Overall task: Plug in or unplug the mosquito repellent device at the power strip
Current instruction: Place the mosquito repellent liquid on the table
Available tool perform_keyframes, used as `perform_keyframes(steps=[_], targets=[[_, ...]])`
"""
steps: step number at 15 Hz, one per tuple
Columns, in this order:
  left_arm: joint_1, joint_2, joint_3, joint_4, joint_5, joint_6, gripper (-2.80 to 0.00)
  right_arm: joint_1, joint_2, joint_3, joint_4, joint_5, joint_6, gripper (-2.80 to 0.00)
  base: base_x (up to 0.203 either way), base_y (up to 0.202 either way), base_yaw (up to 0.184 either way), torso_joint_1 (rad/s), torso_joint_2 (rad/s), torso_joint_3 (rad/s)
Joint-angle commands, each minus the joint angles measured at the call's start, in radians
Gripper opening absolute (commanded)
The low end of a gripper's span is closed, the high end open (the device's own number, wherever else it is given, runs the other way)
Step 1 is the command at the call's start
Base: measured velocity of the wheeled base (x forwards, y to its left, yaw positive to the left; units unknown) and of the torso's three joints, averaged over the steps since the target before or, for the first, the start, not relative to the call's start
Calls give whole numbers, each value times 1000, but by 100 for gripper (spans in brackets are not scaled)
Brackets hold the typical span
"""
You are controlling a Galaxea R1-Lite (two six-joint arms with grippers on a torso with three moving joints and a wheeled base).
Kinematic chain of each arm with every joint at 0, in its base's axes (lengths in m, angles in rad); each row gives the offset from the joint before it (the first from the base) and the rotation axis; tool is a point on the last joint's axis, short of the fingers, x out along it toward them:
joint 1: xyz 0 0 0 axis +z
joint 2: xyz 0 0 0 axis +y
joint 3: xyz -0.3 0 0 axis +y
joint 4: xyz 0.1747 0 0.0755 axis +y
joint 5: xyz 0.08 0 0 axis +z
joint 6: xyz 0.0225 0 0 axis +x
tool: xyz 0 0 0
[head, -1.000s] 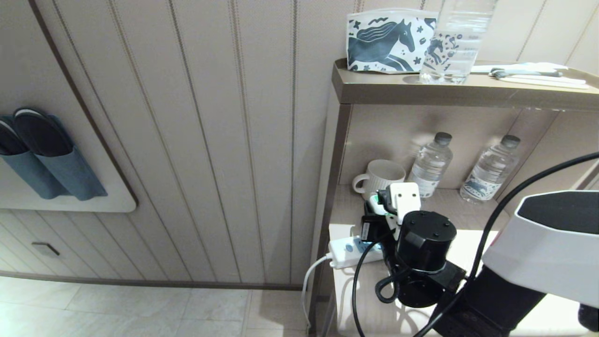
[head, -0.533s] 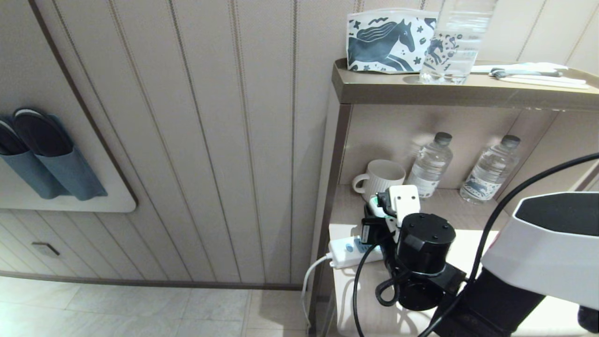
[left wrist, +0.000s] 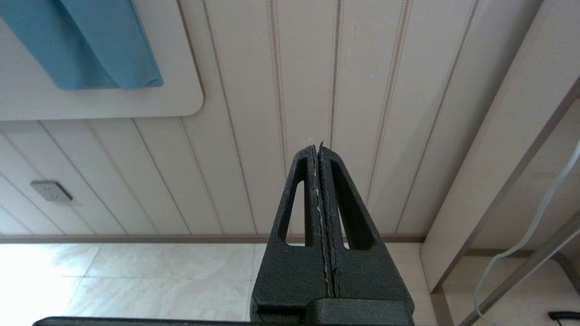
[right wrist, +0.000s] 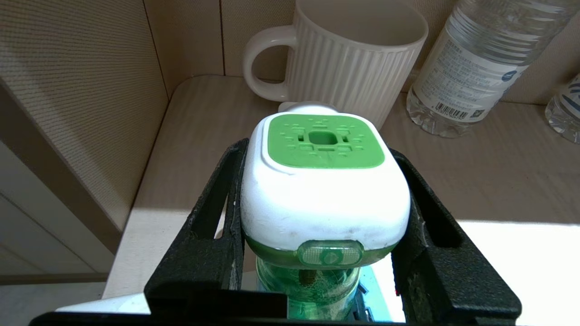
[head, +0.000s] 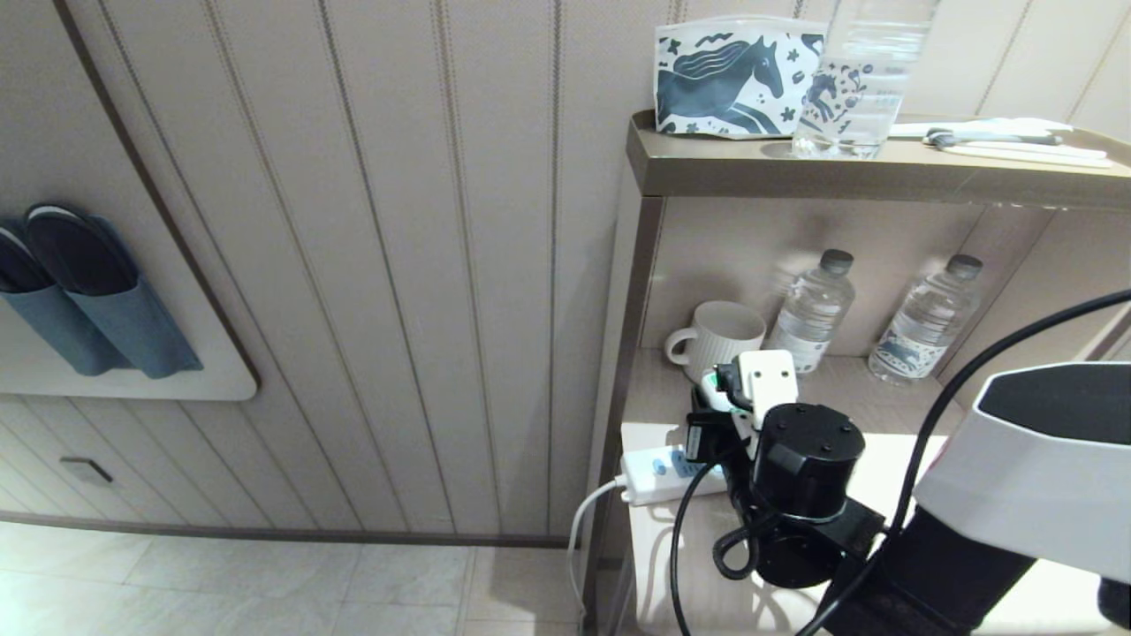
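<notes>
Clamping the white head of the mosquito repellent device (right wrist: 324,181) from both sides, the right claw (right wrist: 324,253) is seen about half open, its black fingers (right wrist: 217,226) pressed against the unit. The device is held upright directly over the power strip (head: 658,468), which lies on the lower shelf (head: 663,389) at its front left edge; whether the plug is seated cannot be told. A white ribbed mug (right wrist: 358,59) and a water bottle (right wrist: 480,63) are placed just behind. The left claw (left wrist: 319,154) is fully closed and empty, parked low facing the panelled wall (left wrist: 281,68).
</notes>
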Motion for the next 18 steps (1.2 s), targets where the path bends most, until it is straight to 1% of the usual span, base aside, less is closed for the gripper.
perform_keyframes(steps=[1,3,5,18], targets=[[0,1,0,-1,0,1,-280,2,-6,3,-47,-4,-1,-280,0,0,0,0,0,0],[0,1,0,-1,0,1,-280,2,-7,4,-47,-4,-1,-280,0,0,0,0,0,0],[0,1,0,-1,0,1,-280,4,-49,15,-47,-4,-4,-280,0,0,0,0,0,0],[0,1,0,-1,0,1,-280,28,-20,29,-47,-20,-1,-280,0,0,0,0,0,0]])
